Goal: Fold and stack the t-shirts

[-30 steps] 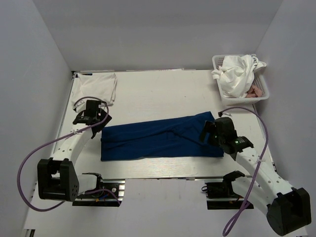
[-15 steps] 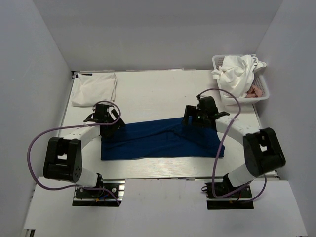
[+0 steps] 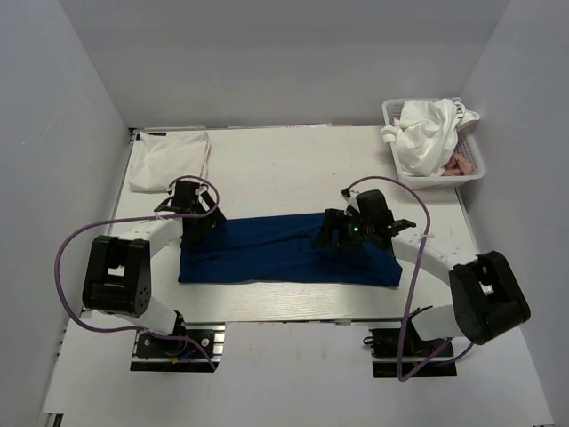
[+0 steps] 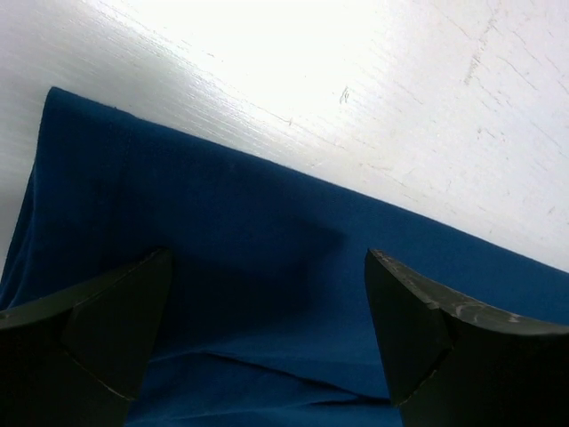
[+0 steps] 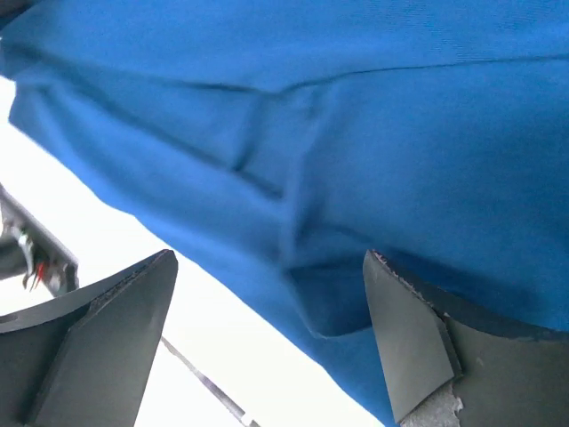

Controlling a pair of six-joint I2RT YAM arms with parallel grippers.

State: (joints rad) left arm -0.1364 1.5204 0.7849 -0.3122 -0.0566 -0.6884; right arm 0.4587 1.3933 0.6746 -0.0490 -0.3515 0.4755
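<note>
The navy blue t-shirt (image 3: 276, 253) lies flat on the near half of the worktop (image 3: 284, 169) as a long band, running left to right roughly along the near edge, its near-left corner just short of that edge. The left gripper (image 3: 199, 224) is low over the band's far-left corner, its jaws spread wide with nothing between them. From the left wrist, smooth blue cloth fills the gap between the two dark fingers (image 4: 116, 329) and bare white worktop shows past the shirt's far edge. Whether the fingertips touch the cloth cannot be told. The right gripper (image 3: 332, 235) is over the right part of the band, near its far edge, and is likewise fully spread and holding nothing. Its wrist view shows layered blue fabric with soft creases and a doubled edge beneath the fingers. Farther back, a white t-shirt (image 3: 169, 160) lies folded flat in the far-left corner of the worktop, well apart from the blue one. In the far-right corner stands a white mesh basket (image 3: 471, 173) with a crumpled white t-shirt with dark lettering (image 3: 427, 133) heaped over its rim and a bit of pink t-shirt (image 3: 460, 165) showing in its right side.
</note>
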